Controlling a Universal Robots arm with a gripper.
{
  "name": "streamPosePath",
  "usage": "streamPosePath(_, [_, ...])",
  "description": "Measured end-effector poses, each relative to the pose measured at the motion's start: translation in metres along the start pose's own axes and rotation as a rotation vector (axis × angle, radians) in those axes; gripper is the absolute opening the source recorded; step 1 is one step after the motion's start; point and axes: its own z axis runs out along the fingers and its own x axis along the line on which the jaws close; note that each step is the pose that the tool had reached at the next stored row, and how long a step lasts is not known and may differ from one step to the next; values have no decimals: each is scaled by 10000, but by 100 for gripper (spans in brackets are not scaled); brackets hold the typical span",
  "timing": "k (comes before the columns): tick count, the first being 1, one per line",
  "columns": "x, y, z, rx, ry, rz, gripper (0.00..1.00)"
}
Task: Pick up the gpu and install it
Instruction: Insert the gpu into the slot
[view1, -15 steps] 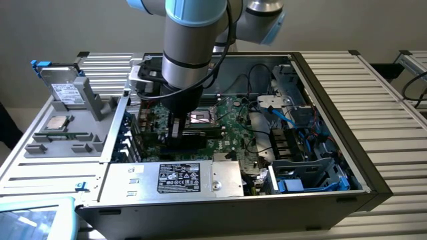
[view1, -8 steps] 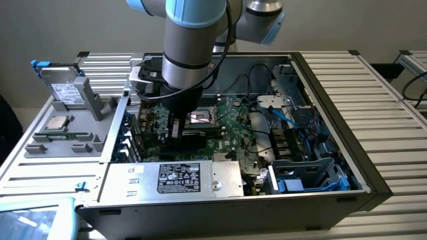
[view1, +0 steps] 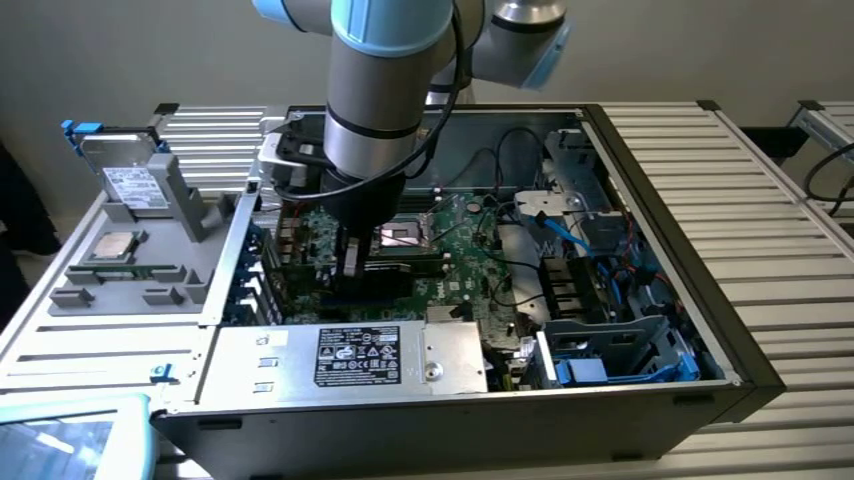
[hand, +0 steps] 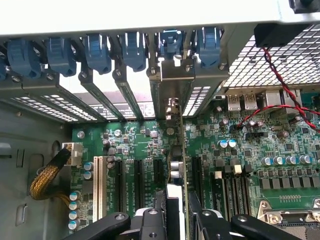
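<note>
- You see the tool (hand: 177, 220) lowered inside the open computer case (view1: 694, 290), directly above the motherboard (hand: 240, 150).
- Its fingers (hand: 150, 222) pinch the gpu (hand: 176, 150) (seen edge-on, standing upright).
- The card sits in line with an expansion slot (hand: 157, 172), its metal bracket (hand: 175, 75) against the rear slot openings beneath the blue retention clips (hand: 170, 42).
</note>
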Motion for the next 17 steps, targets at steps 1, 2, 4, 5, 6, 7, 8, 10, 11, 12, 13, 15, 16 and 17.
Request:
streamPosePath(1, [5,-1,1,0,-3,0,28])
streamPosePath(2, [11,-1,1,1,-6,0,28])
streamPosePath(4, [20,-2,1,1,-4,0,28])
streamPosePath(5, [21,-2,1,1,-2,0,28])
streamPosePath(6, [21,-2,0,0,-1,0,28])
streamPosePath(7, [22,-2,0,0,0,0,28])
streamPosePath(8, [22,-2,0,0,1,0,28])
streamPosePath(10, [22,-2,0,0,1,0,28])
streamPosePath(11, [22,-2,0,0,1,0,28])
streamPosePath(12, [22,-2,0,-1,1,0,28])
streamPosePath(13, [22,-2,0,-1,1,0,28])
streamPosePath(15, [22,-2,0,-1,1,0,28])
streamPosePath(16, [22,-2,0,-1,1,0,28])
streamPosePath(17, [22,-2,0,0,1,0,28])
